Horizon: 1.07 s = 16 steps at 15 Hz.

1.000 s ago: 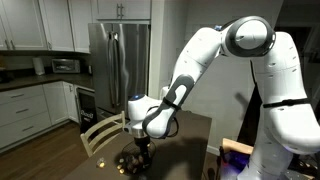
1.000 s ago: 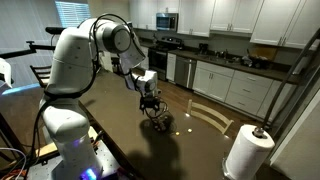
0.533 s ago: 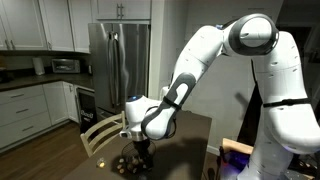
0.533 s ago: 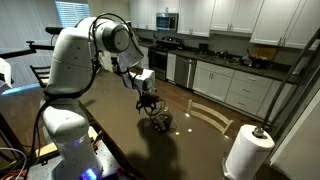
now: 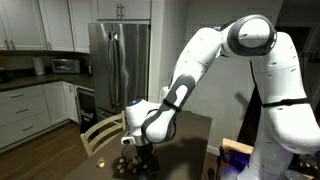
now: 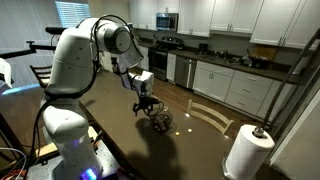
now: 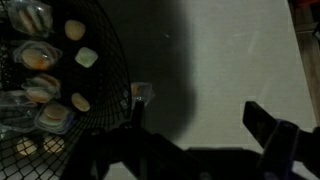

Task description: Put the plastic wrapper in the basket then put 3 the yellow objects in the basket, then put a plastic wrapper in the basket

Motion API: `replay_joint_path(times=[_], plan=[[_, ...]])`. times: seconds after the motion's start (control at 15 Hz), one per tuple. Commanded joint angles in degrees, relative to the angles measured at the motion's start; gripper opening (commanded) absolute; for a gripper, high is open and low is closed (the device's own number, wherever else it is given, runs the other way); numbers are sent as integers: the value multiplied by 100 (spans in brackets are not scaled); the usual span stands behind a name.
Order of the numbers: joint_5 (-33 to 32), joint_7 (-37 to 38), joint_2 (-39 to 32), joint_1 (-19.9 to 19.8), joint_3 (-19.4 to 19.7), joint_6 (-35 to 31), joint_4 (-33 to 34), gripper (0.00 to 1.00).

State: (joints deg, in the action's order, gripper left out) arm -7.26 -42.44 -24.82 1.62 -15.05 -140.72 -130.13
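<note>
Pincer [image 7: 192,125] hangs wide open, holding nothing, over the table [image 7: 250,50]. Basket [image 7: 118,60] sits just beside and below it, outside its fingers, with yellow objects [image 7: 80,102] and plastic wrappers [image 7: 38,55] inside.

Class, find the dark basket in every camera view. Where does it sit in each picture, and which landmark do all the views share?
Exterior view: the basket sits at the bottom edge, left of centre.
Exterior view: the basket is near the centre, below and right of the jaws.
Wrist view: the basket fills the left side, wire rim curving.
Shared landmark: the open jaws, close by the basket.
</note>
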Motion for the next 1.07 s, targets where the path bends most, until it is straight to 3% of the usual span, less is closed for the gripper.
replay_joint_path(times=[0.0, 0.27, 1.0], plan=[[-96, -371, -115, 4, 54, -107, 18, 100], [-601, -435, -245, 157, 238, -116, 87, 100], [-282, -439, -477, 17, 149, -220, 172, 100]])
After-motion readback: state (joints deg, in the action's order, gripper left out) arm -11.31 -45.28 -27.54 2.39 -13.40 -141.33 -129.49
